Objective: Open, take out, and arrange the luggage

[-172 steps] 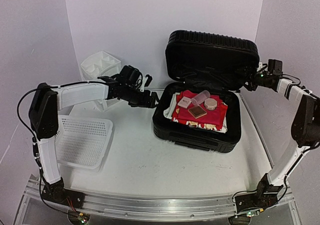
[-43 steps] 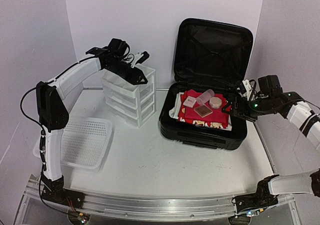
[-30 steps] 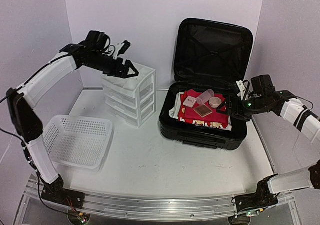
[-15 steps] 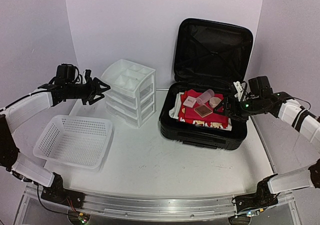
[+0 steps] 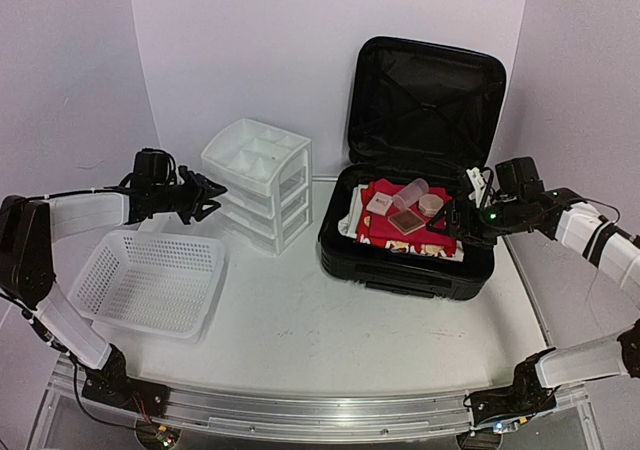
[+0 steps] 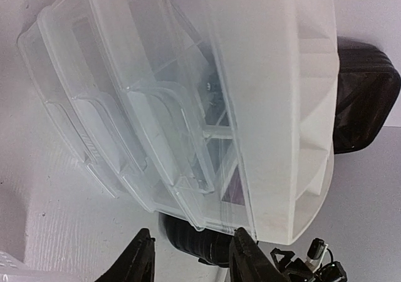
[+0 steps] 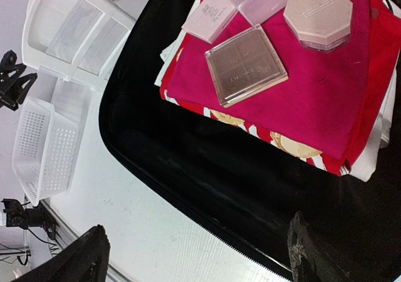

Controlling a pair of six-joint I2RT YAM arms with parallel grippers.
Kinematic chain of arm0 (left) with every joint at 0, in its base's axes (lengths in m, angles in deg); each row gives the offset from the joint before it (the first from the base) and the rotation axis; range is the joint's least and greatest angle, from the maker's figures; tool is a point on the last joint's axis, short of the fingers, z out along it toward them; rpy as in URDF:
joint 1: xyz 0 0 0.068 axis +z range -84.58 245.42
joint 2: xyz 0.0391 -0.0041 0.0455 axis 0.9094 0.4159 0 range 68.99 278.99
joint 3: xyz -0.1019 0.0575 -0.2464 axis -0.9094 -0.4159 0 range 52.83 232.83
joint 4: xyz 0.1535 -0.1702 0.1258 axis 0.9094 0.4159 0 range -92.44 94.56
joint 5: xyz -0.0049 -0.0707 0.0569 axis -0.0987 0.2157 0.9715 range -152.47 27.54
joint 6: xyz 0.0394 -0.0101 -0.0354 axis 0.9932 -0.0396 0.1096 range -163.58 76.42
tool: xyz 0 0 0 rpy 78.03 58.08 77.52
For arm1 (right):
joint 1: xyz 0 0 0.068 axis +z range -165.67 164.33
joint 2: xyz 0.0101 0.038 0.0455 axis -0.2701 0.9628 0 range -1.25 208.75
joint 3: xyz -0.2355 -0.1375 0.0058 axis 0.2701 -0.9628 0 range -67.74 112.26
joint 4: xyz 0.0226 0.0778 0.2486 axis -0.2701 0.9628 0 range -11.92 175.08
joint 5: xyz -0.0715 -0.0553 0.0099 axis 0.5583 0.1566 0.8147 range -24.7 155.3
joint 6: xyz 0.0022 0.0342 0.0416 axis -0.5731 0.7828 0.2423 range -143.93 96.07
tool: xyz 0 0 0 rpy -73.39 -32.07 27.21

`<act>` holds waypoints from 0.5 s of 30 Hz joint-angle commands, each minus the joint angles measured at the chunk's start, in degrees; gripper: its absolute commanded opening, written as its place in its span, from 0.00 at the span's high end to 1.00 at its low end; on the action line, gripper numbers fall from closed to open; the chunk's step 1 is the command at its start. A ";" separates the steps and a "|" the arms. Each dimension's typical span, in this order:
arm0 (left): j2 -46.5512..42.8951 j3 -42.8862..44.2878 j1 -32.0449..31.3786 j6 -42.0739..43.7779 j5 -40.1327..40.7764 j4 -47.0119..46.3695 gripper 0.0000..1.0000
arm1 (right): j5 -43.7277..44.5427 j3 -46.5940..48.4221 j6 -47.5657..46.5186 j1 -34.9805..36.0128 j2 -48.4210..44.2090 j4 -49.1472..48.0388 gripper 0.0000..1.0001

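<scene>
Left arm first: its elbow is folded out at the far left edge and the white forearm runs almost level towards the right. The left tool (image 5: 205, 195) points at the lower side of the white drawer unit (image 5: 262, 185), hanging over the far rim of the white mesh basket (image 5: 150, 280). From the left wrist view, the two fingers stand partly apart with nothing between them. The drawer fronts fill the frame just ahead, near but not touching.

Over to the right arm. It climbs from its base along the right edge of the table (image 5: 330, 340), bends, and the forearm reaches back leftwards and slightly down. The right tool (image 5: 450, 220) hovers over the right-hand part of the open luggage (image 5: 400, 265), jaws spread wide, gripping nothing.

The luggage sits on the far right part of the table, well apart from the basket and just beside the drawer unit. Its base lies flat and its lid stands upright against the back wall, black lining showing. Inside the base lies a folded red cloth (image 5: 385, 238). On it rest a square brown compact (image 5: 405, 222), an octagonal pink compact (image 5: 431, 204), a small pink box (image 5: 379, 204) and a clear bottle (image 5: 410, 192) on its side. The right wrist view looks down at a slant on that pile, with the fingertips clear of the near rim of the luggage.
</scene>
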 commanded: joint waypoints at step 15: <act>-8.10 -1.01 -1.37 21.84 -2.46 -2.51 0.29 | 18.33 13.49 -2.00 0.32 15.10 -0.44 0.02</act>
